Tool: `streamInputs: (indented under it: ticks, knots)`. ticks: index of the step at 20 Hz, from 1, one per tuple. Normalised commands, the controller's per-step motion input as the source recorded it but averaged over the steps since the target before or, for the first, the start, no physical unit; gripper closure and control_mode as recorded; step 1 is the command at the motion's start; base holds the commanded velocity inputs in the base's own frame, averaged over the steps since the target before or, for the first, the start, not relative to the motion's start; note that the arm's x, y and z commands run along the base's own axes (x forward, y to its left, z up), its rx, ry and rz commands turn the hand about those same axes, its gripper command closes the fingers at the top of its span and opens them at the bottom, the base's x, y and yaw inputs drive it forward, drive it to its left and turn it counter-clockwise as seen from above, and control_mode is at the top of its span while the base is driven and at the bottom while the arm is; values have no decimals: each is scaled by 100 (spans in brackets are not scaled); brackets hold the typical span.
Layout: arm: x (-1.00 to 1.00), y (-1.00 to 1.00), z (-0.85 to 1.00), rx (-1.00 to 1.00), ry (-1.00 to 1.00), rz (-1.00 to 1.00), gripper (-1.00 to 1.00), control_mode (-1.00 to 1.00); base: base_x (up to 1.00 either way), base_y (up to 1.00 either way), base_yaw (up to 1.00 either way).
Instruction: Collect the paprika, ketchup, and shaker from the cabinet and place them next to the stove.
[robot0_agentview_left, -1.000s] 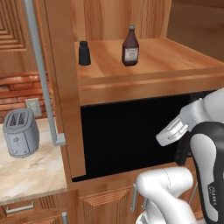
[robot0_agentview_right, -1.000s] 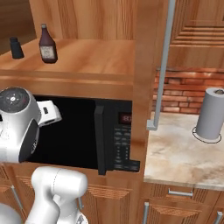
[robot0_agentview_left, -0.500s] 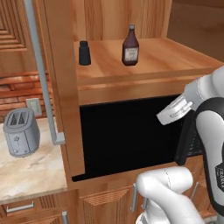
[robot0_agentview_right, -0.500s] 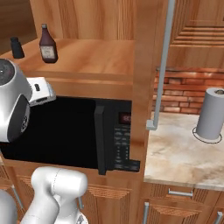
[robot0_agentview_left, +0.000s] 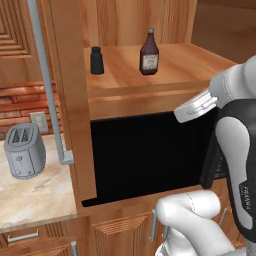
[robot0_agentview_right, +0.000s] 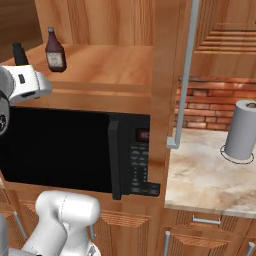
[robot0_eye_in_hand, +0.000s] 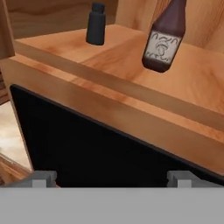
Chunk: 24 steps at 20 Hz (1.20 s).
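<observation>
Fingers (robot0_eye_in_hand: 111, 178) spread wide and empty below the cabinet (robot0_eye_in_hand: 131, 100) shelf, lining up on ketchup (robot0_eye_in_hand: 162, 40) at one o'clock, shaker (robot0_eye_in_hand: 96, 24) at eleven.

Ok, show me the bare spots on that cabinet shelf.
The cabinet shelf is bare right of the ketchup to its far edge, and along the front lip. A narrower gap separates the ketchup and shaker. Tightest is left of the shaker, near the side panel.

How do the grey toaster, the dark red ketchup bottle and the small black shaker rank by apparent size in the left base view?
1. Grey toaster, though it stands nearer the camera.
2. Dark red ketchup bottle.
3. Small black shaker.
</observation>
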Motion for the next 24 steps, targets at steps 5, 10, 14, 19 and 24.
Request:
streamInputs:
  ticks: [5, 10, 14, 19, 24]
  knots:
    - [4, 3, 38, 3, -25, -5, -100, -100, 0, 0, 0]
    - [8, 10, 37, 1, -13, -1, -100, -100, 0, 0, 0]
    - [6, 1, 37, 1, -5, 0, -100, -100, 0, 0, 0]
    - [1, 0, 23, 4, -3, 0, -100, -100, 0, 0, 0]
    - [8, 0, 13, 5, -1, 0, -100, -100, 0, 0, 0]
